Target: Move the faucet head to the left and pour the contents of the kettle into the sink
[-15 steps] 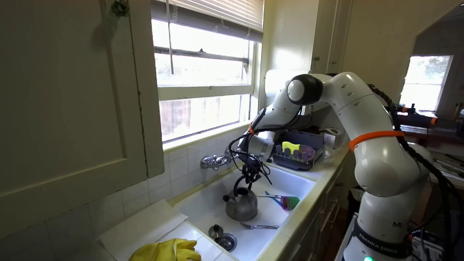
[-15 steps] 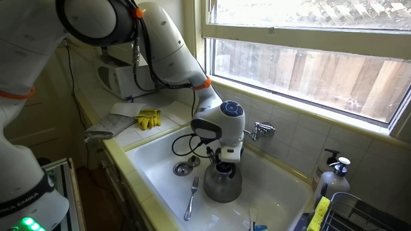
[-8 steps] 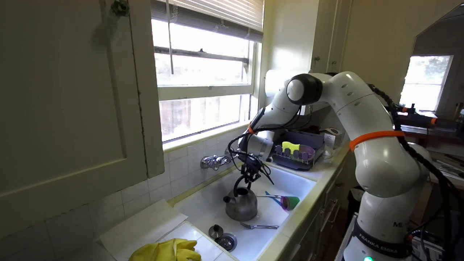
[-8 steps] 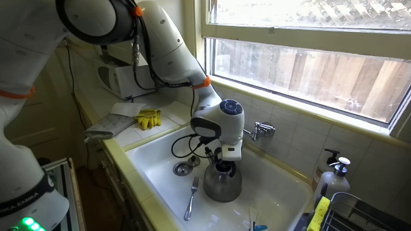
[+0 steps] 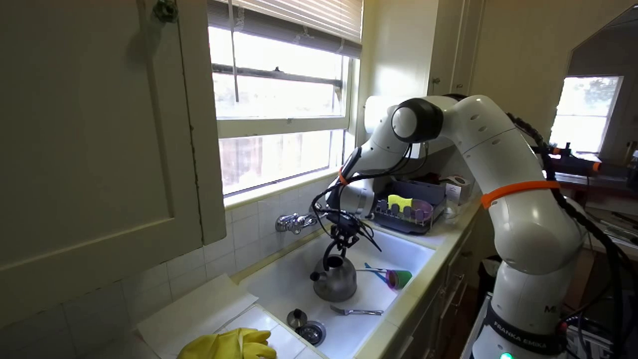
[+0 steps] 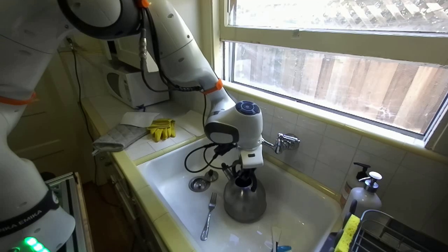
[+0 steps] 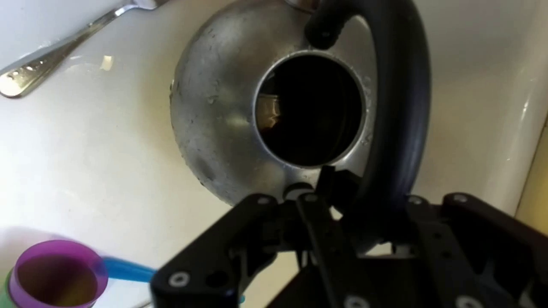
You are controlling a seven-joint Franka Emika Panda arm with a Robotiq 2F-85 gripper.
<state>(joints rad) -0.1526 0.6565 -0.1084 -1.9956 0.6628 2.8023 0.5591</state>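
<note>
Okay, your kettle (image 6: 245, 206) is about upright inside the white sink (image 6: 301, 206), top uncovered, mouth dark with a brownish glint in the wrist view; can't tell if its base touches the basin floor. Your gripper (image 7: 372, 209) is clamped on the kettle's black handle (image 7: 402, 98), which runs between its fingers (image 7: 434, 239). Fork (image 6: 209, 217) lies near the kettle, not touching. Toward one end you've got the drain (image 6: 199, 183), small metal piece (image 6: 211, 176) just beside it; on the other side of the kettle, a purple-and-green cup (image 5: 398, 279) and a blue utensil (image 7: 128, 270). Faucet head (image 6: 288, 141), chrome, juts from the tiled wall (image 6: 311, 129) above the sink, partly behind your arm (image 6: 245, 127) in an exterior view. Further out, you see yellow gloves (image 6: 162, 129) on the counter (image 6: 140, 151) past the drain end, pump bottles (image 6: 371, 199) and a dish rack (image 5: 398, 227) with a yellow sponge (image 5: 400, 202) by the opposite end.
</note>
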